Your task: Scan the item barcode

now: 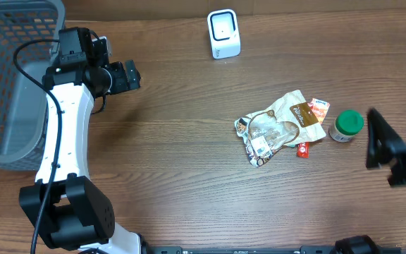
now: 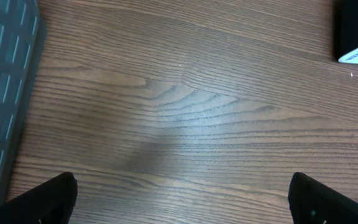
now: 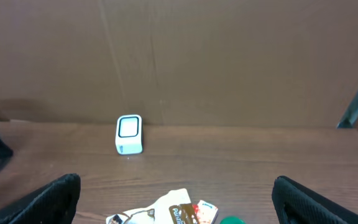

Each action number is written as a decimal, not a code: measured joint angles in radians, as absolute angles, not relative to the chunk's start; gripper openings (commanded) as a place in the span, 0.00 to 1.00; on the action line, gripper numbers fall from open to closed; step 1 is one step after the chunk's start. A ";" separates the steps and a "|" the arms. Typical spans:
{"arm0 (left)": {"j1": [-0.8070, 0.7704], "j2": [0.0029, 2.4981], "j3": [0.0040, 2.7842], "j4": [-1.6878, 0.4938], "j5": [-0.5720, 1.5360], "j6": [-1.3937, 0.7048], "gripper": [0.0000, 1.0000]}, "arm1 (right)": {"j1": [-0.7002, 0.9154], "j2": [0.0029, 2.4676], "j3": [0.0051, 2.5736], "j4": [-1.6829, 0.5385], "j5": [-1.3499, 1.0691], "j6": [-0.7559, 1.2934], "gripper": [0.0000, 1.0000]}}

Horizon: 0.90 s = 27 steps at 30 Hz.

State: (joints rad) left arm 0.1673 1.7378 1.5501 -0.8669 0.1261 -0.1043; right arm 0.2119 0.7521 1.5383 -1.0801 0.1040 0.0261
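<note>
1. We are holding both jaws wide, empty: left gripper (image 1: 125, 75) by the basket (image 1: 5, 77), right gripper (image 1: 377, 141) near the jar (image 1: 346, 125).
2. The snack pouch (image 1: 279, 125) is lying mid-table touching small packets (image 1: 318, 107); we are risking pinching a neighbour.
3. Crinkles may be hiding its barcode from the scanner (image 1: 224, 34).

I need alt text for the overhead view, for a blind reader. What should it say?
Snack packets and a green-lidded jar lie right of centre on a wooden table, with a white scanner at the far edge. A grey basket stands at the left beside the left arm; the right arm shows at the right edge.
</note>
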 measured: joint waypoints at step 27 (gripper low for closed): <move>0.167 1.738 1.550 -0.867 0.126 -0.104 1.00 | 0.177 0.041 0.423 -0.135 -0.006 0.027 1.00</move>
State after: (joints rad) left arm 0.1673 1.7378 1.5501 -0.8669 0.1257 -0.1043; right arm 0.1772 0.0414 0.4232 -0.1352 -0.0063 0.0269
